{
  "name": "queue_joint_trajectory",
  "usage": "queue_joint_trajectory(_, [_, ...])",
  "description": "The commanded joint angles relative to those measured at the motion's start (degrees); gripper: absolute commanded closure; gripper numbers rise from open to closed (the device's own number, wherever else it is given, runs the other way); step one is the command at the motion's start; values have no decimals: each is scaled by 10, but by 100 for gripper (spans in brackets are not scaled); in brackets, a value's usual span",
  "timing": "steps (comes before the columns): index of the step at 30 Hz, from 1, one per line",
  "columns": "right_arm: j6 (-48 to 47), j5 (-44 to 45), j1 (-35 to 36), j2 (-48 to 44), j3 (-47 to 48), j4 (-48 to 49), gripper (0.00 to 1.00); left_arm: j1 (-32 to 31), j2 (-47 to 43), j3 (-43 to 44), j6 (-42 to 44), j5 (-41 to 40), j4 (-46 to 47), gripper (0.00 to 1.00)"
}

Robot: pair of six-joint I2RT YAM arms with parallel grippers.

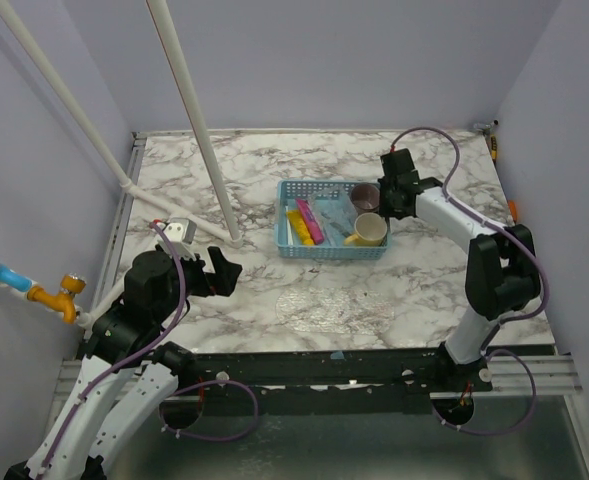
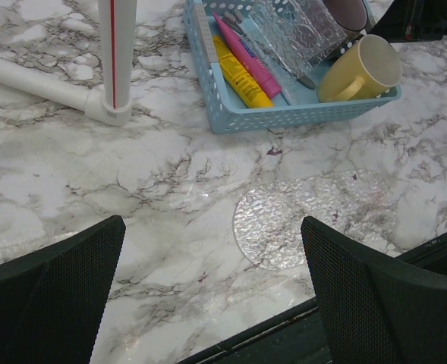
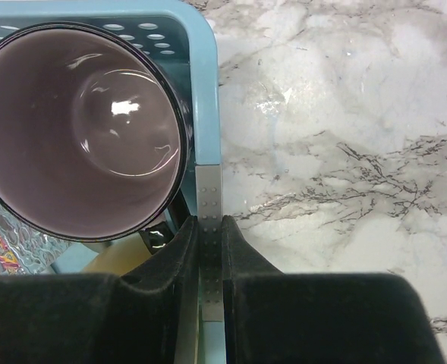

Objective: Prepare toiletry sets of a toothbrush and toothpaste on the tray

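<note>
**Top external view: right gripper clamped on the basket wall**

Right of centre in the overhead frame, the right gripper (image 1: 392, 197) is clenched on the right-hand wall of a pale blue perforated plastic basket (image 1: 329, 252). Its wrist view shows the fingers (image 3: 179, 250) pressed to that wall, one inside and one outside. A purple mug (image 3: 79, 129) stands hard against the inner finger and crowds it. A yellow mug (image 1: 371, 230) stands upright just below it in the frame.

The toiletry things lie in the basket's left half. A yellow soft tube (image 2: 238, 76) is nearest the left wall, with a pink soft tube (image 2: 247, 57) touching it. Next come a thin grey stick-like brush (image 2: 237, 18) and a thin pale blue stick-like brush (image 2: 278, 87), both partly under a clear bumpy plastic sheet (image 2: 295, 30).

A clear bumpy oblong mat (image 1: 334, 308) lies on the white marble table (image 1: 444, 290) below the basket. At lower left the left gripper (image 1: 226, 268) hangs spread wide, grasping nothing, well apart from the basket. A white plastic pipe (image 1: 189, 110) meets the table just left of the basket.
</note>
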Motion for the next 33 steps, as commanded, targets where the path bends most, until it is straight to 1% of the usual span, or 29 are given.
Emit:
queue_joint_trajectory(1, [-11,8,0,15,25,-14,93,4,-2,2,7,7,0,1])
queue_joint_trajectory(6, [-11,13,-1,6,51,-30,77,4,0,2,8,5,0,1])
queue_joint_trajectory(8, [-13,24,0,0,61,-32,69,4,1,2,8,5,0,1])
queue_joint_trajectory(11, [-15,41,0,0,90,-53,62,4,1,3,8,6,-1,1])
queue_joint_trajectory(14, [-15,49,0,-3,115,-73,61,5,1,2,8,5,0,1])
queue_joint_trajectory(17, [-6,34,3,-13,133,-83,59,5,3,3,8,6,0,1])
queue_joint_trajectory(25, [20,0,36,-37,150,-100,55,6,2,2,8,6,0,1])
queue_joint_trajectory(28, [33,-9,52,-49,141,-111,55,5,1,3,8,7,0,1])
queue_joint_trajectory(33, [48,-28,76,-77,86,-102,55,6,-2,2,8,10,0,1])
